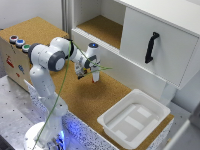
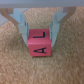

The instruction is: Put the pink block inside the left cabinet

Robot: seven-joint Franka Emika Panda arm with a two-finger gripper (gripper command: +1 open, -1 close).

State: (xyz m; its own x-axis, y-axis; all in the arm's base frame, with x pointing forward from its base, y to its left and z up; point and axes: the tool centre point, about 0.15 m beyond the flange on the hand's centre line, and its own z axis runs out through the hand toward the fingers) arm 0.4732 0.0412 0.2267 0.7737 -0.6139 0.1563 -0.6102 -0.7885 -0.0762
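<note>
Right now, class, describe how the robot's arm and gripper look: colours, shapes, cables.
The arm is white with rounded segments and grey joint caps, on a round base lit blue. A thin green cable trails along it. The gripper has pale, slim fingers.

Cork-brown tabletop point(image 1: 85, 100) – white tray point(image 1: 134, 118) (near edge), pink block point(image 2: 39, 43) resting

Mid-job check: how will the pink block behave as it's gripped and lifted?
The pink block looks rigid, with flat faces, so it probably won't roll. It sits between the gripper fingers, so a squeeze should hold it squarely. It is small, likely light, though its surface might be slippery.
</note>
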